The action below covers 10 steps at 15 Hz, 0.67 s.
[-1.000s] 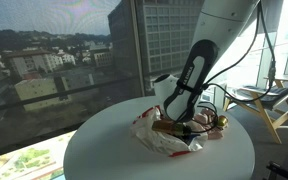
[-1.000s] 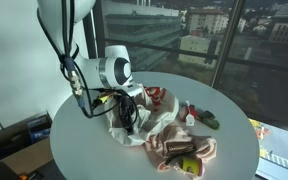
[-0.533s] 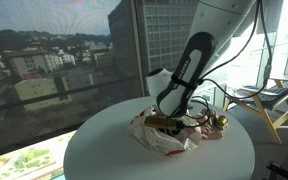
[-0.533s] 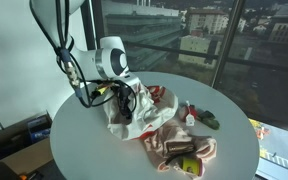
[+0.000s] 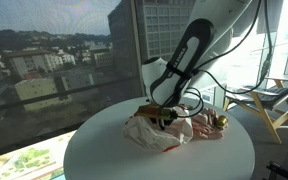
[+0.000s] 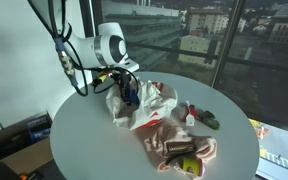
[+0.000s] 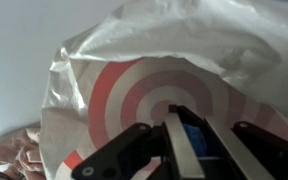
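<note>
Lifting step, I judge: the tool (image 6: 127,95), seemingly clamped on a small blue thing, next must clear the counter (image 6: 84,145).

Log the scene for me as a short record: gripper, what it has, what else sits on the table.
gripper: shut on a small blue thing, raised above the table
plastic bag: white, red target print, crumpled; open below the gripper, lying on the table
pink cloth: bunched beside the bag
small items: on the cloth, too small to name
table: round, white, by the windows
</note>
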### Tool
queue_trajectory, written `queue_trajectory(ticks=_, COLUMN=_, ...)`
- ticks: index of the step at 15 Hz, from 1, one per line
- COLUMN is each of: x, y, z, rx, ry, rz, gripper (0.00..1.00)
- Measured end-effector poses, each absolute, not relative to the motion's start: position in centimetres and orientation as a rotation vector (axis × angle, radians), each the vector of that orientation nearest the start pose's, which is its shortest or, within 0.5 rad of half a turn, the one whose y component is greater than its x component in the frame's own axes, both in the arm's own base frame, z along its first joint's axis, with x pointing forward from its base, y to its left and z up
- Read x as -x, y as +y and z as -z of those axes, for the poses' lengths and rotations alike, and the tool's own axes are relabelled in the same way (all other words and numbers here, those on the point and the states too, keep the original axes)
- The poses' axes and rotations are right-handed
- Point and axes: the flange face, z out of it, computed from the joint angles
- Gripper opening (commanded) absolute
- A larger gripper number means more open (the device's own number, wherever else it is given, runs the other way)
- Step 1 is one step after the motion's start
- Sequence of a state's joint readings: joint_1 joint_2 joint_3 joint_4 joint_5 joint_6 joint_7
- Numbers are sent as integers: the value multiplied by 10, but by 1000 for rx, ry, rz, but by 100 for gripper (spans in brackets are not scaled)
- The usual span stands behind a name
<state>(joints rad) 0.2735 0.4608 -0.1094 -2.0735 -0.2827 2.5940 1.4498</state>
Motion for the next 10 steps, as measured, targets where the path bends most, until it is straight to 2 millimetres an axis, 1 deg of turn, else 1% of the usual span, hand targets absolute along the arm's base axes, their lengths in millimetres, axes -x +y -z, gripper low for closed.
queue_trajectory(ticks=2, x=-594, y=101, z=-230, rx=2706, ry=1559, rz=296, gripper=2)
queue_trajectory(ticks=5, x=-603, y=83, z=-260, rx=2550, ry=1531, rz=230, gripper=2)
queue_trajectory(ticks=7, x=-604, y=70, z=-278, rx=2439, ry=1518, rz=167, gripper=2)
queue_trajectory(ticks=10, x=-601, y=58, z=-304, rx=2280, ry=1466, rz=89, gripper=2)
